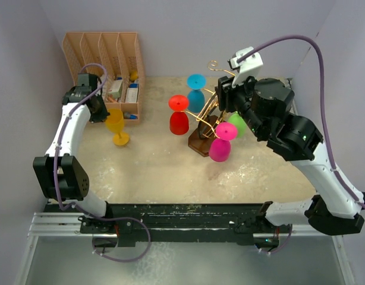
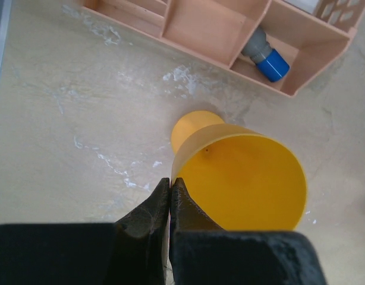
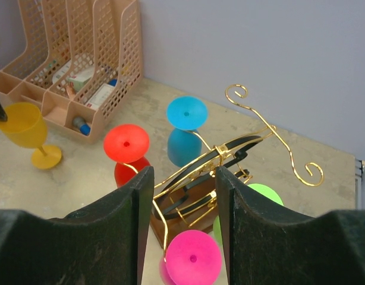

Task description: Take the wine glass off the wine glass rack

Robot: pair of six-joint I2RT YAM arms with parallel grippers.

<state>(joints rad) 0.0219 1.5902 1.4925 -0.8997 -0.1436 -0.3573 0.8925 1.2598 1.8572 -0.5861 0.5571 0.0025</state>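
Pale lilac walls (image 1: 170, 18) enclose a beige, marbled tabletop (image 1: 153, 172) (scuffed with white flecks) under soft, even light

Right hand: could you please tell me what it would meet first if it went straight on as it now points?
Probably the wine glass rack, whose gold arms lie between the fingers of the open right hand; the pink glass hangs lower. Depth is unclear.

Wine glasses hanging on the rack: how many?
4 on the rack: red left, blue behind, pink in front, green right, partly hidden behind the right arm.
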